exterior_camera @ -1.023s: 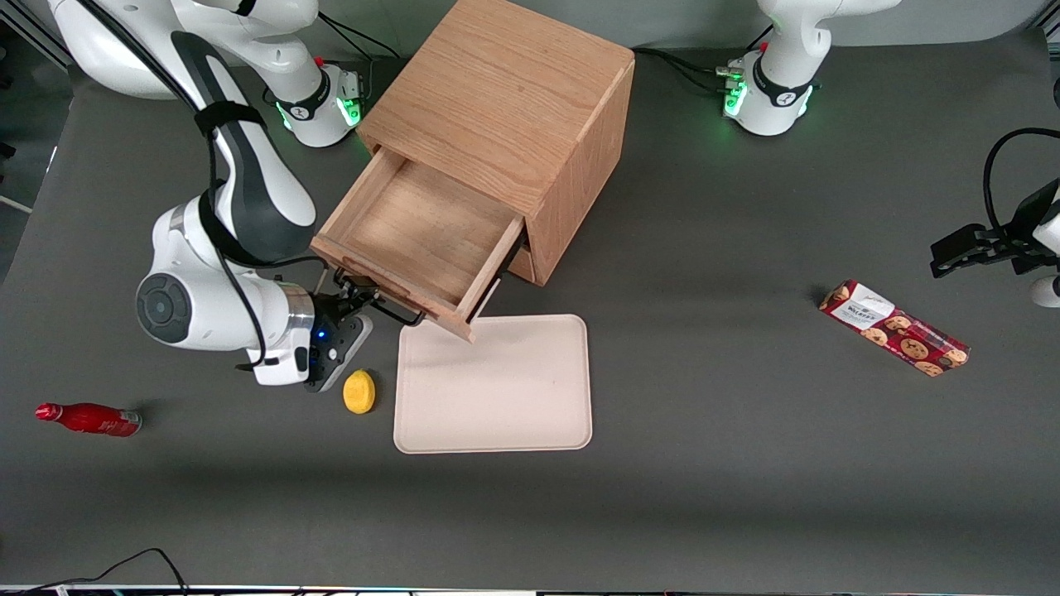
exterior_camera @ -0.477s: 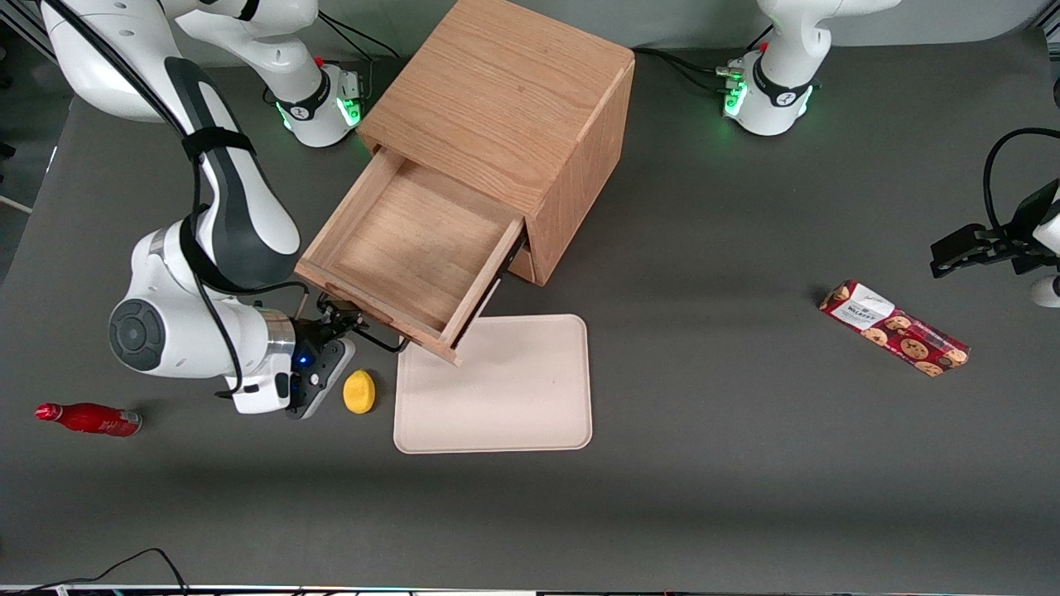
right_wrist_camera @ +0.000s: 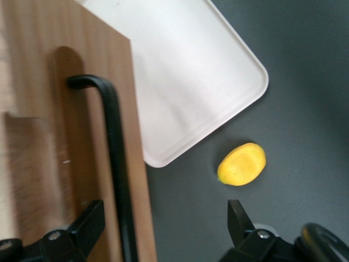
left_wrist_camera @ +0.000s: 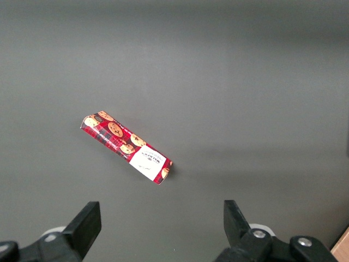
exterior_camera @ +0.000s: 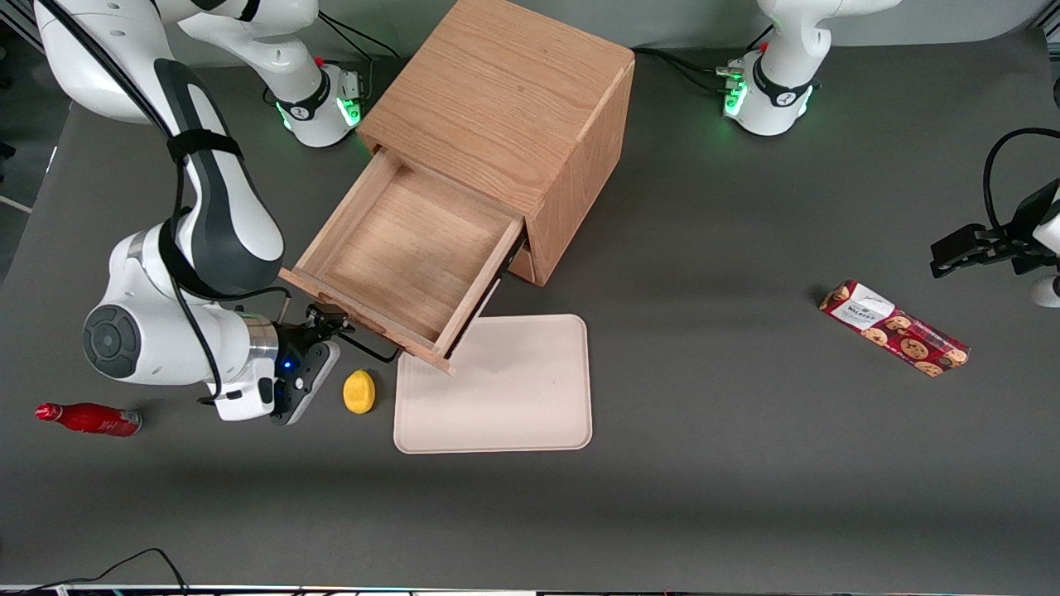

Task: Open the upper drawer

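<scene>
The upper drawer (exterior_camera: 397, 257) of the oak cabinet (exterior_camera: 505, 99) stands pulled far out, its shallow tray body empty. Its thin black bar handle (exterior_camera: 368, 349) runs along the drawer front, which faces the front camera. My right gripper (exterior_camera: 321, 321) sits at the handle's end toward the working arm. In the right wrist view the gripper (right_wrist_camera: 166, 215) is open, its fingers (right_wrist_camera: 90, 221) wide apart. The black handle (right_wrist_camera: 115, 164) passes between them, close to one finger, against the drawer front (right_wrist_camera: 60, 136). The lower drawer is mostly hidden under the upper one.
A cream tray (exterior_camera: 497, 389) lies on the table just in front of the drawer, also in the right wrist view (right_wrist_camera: 185, 71). A yellow lemon (exterior_camera: 358, 391) lies beside it near my gripper. A red bottle (exterior_camera: 87, 418) lies toward the working arm's end, a cookie box (exterior_camera: 894, 327) toward the parked arm's.
My gripper has moved away from the cabinet toward the working arm's end, and the upper drawer has slid farther out with it.
</scene>
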Motion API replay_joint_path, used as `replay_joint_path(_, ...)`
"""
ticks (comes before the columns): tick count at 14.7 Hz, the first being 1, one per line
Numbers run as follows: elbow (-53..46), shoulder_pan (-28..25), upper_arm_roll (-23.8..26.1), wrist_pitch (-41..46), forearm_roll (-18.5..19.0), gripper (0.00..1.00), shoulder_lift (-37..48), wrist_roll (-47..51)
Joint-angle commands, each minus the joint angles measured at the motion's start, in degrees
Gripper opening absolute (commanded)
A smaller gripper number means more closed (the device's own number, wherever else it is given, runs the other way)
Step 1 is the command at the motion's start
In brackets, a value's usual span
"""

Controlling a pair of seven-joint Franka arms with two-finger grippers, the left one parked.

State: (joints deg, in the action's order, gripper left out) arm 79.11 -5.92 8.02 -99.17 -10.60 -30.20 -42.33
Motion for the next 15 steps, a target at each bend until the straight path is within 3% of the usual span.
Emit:
replay_joint_path(1,-6.23,-0.32,-0.02,8.34,-0.3,1.0,0.93,0.67)
replay_joint_path(5,-9.24,-0.23,-0.81,16.45,-0.21,1.0,6.8,1.63)
replay_joint_path(8,-8.1,0.21,-0.9,21.46,0.49,1.0,13.74,15.38)
replay_joint_path(11,-0.04,0.21,-1.95,21.82,1.98,1.0,23.14,34.62)
replay_joint_path(15,16.3,0.21,-3.8,20.77,4.26,1.0,36.32,43.18)
